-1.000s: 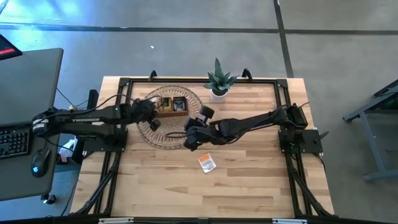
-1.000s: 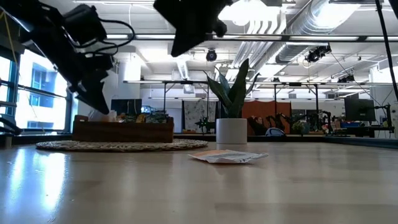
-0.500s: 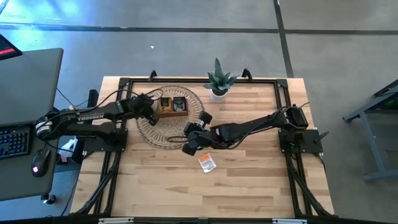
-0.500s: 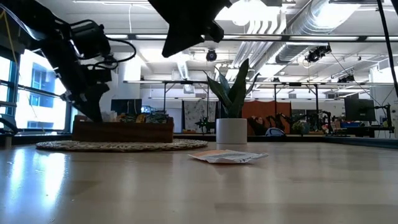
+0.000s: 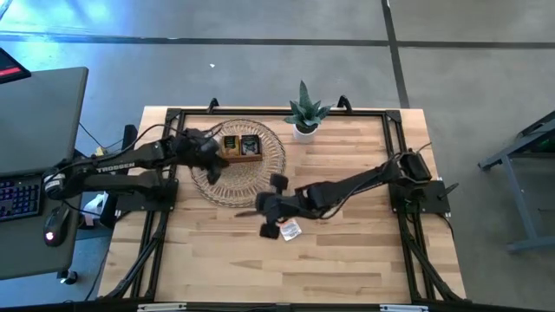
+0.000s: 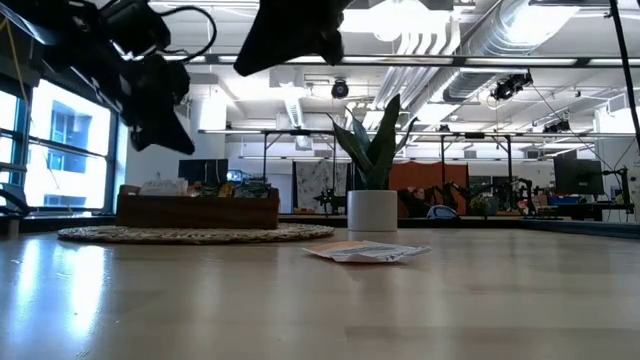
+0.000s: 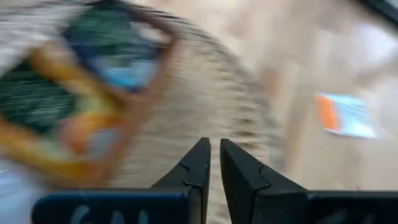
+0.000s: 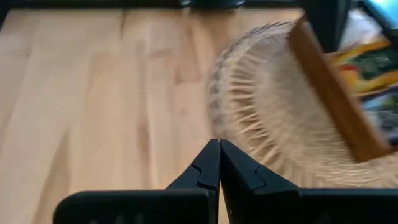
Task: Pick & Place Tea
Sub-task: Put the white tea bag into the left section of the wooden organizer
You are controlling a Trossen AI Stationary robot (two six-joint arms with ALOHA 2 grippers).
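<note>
The counter [image 5: 347,260] was pale wood planking inside a black metal frame [image 5: 395,139], standing on a grey concrete floor [image 5: 260,52] crossed by dark seams. Off the counter's left edge stood a dark grey desk [image 5: 39,113] carrying a keyboard [image 5: 19,195] with lit keys and a mouse [image 5: 54,227]. Part of a grey metal stand [image 5: 520,165] showed beyond the right edge. From table height, the room behind was a broad, bright hall with white ceiling ducts [image 6: 520,40], strip lights [image 6: 420,30], a tall window [image 6: 60,140] at the left, and distant benches and monitors [image 6: 575,175].
</note>
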